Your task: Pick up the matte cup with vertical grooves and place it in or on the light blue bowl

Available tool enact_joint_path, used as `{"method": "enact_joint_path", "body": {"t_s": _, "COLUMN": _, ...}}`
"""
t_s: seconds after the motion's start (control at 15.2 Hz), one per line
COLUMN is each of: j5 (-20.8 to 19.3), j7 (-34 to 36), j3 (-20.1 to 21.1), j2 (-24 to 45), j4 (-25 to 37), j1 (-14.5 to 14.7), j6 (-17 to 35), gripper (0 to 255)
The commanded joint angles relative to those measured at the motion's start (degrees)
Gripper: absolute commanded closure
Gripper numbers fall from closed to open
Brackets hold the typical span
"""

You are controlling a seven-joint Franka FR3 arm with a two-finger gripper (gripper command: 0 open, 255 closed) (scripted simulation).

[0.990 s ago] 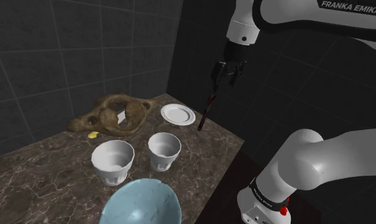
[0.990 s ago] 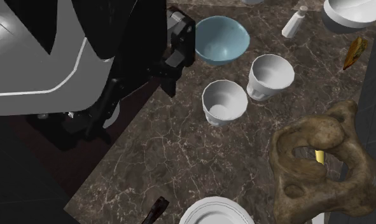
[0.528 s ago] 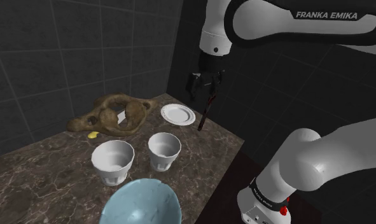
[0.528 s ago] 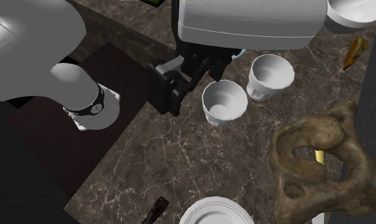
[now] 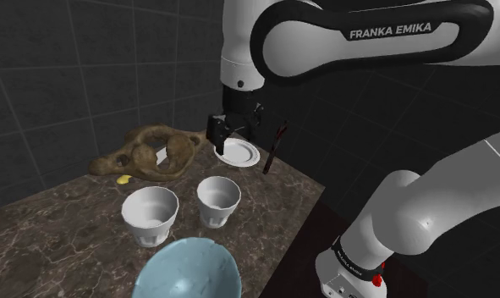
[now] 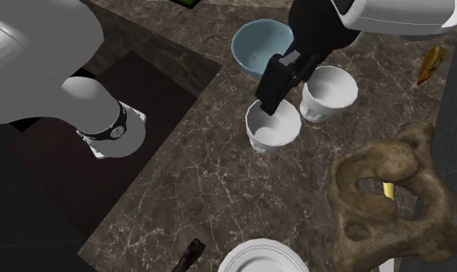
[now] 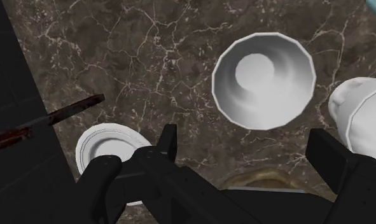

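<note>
You are working over a dark brown marble counter (image 5: 70, 222) streaked with pale veins. It sits in a corner of dark grey tiled walls (image 5: 70, 59). The arm's white base (image 5: 351, 269) stands on a dark floor off the counter's edge, at the shoulder view's lower right. At the back of the surface lies a brown knobbly piece (image 5: 146, 152) pierced with holes. Beside it, toward the edge, is a round white plate (image 5: 244, 155). A slim dark blade-like piece (image 5: 273, 154), smeared red, sits at the edge just past the plate. Your target is the small white cup (image 5: 218, 201). It is matte, empty and upright, with vertical grooves down its wall, so its rim looks many-sided in the wrist view. It stands near the counter's edge, between the plate and the light blue bowl (image 5: 167, 273). A larger white cup (image 5: 151, 216) stands just beside it, with a gap of bare marble between the two. The bowl is empty, and in the shoulder view it lies nearest the camera. The all-black gripper (image 7: 245, 137) hangs in the air over the grooved cup, clear of its rim; in the second exterior view it overlaps that cup from above. Its fingers (image 7: 168, 143) are spread wide and hold nothing.
</note>
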Motion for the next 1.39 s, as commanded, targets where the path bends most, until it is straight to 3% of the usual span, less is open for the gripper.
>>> {"method": "enact_joint_path", "body": {"t_s": 0.0, "j5": -0.6, "j7": 2.5, "j3": 2.1, "j2": 3.7, "j4": 1.4, "j1": 0.3, "j6": 1.8, "gripper": 0}}
{"method": "enact_joint_path", "body": {"t_s": 0.33, "j5": -3.9, "j7": 9.7, "j3": 7.1, "j2": 13.8, "j4": 7.1, "j1": 1.3, "j6": 4.4, "gripper": 0}}
{"method": "enact_joint_path", "body": {"t_s": 0.66, "j5": -9.7, "j7": 17.4, "j3": 10.7, "j2": 25.3, "j4": 14.6, "j1": 3.6, "j6": 5.5, "gripper": 0}}
{"method": "enact_joint_path", "body": {"t_s": 1.32, "j5": -21.5, "j7": 28.8, "j3": 10.7, "j2": 48.2, "j4": 34.2, "j1": 14.3, "j6": 2.4, "gripper": 0}}
